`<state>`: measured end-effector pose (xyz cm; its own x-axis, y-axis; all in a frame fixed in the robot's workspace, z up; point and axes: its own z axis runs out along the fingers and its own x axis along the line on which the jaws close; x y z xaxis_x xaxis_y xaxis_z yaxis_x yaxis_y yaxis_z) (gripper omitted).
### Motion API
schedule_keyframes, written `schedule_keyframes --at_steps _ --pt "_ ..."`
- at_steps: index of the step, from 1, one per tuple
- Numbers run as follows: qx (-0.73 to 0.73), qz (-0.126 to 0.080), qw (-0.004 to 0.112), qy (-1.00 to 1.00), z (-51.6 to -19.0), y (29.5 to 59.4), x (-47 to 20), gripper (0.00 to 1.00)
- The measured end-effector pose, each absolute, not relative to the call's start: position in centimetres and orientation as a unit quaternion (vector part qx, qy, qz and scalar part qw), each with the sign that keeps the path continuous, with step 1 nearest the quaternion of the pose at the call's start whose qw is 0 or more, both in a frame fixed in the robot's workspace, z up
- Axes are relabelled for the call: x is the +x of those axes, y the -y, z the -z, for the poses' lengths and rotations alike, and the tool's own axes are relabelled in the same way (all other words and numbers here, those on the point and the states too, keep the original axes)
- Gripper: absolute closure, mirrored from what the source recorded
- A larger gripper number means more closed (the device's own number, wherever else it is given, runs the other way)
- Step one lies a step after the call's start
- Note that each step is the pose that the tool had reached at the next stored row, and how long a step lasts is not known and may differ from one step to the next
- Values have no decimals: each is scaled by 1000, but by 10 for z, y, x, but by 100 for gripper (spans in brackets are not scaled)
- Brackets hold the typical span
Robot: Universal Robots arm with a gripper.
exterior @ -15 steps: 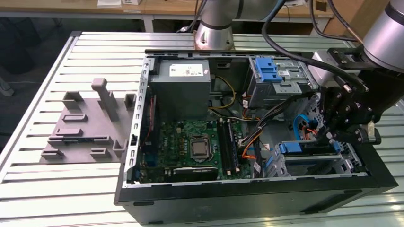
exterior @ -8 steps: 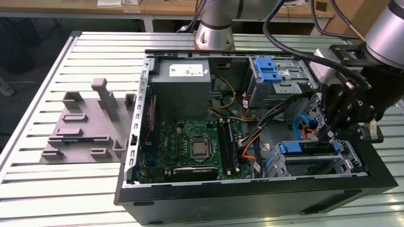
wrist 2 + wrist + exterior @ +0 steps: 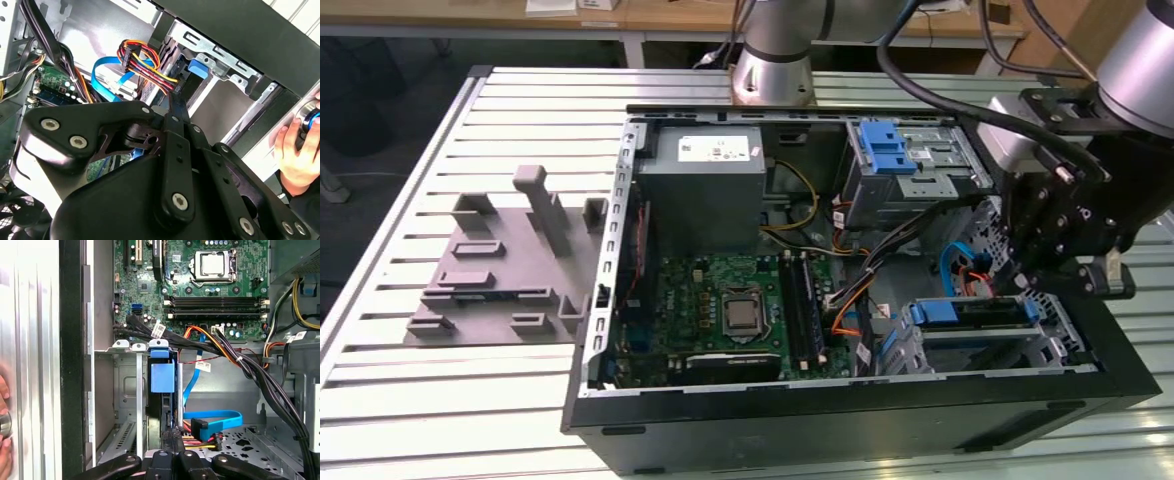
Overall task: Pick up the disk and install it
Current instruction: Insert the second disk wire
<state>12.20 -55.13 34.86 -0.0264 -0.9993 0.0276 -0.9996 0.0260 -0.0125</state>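
The disk [image 3: 971, 313] sits edge-up in a slot of the metal drive cage [image 3: 1061, 335] at the front corner of the open computer case, on the exterior view's right. In the first wrist view its blue bracket tab [image 3: 162, 376] stands between the cage's rails. In the second wrist view another blue tab [image 3: 198, 68] pokes out of the cage. My gripper [image 3: 1010, 290] reaches down into the case at the disk's cable end. Its fingers [image 3: 172, 436] are pressed together, shut, with the tips [image 3: 176, 104] at the disk's dark edge beside the coloured power wires.
A grey power supply box [image 3: 707, 165] with a white sticker and a blue ribbed latch [image 3: 887, 150] lie at the case's back. The motherboard [image 3: 727, 310] fills the middle. Cable bundles [image 3: 250, 370] cross beside the cage. A grey fixture [image 3: 507, 260] stands on the slatted table. A person's hand [image 3: 292, 150] rests outside the case.
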Motion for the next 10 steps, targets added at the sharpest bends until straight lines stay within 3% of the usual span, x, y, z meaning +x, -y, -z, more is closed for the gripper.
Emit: schedule_keyframes --at_steps 10 --pt "698 -13 5 716 -353 551 118 89"
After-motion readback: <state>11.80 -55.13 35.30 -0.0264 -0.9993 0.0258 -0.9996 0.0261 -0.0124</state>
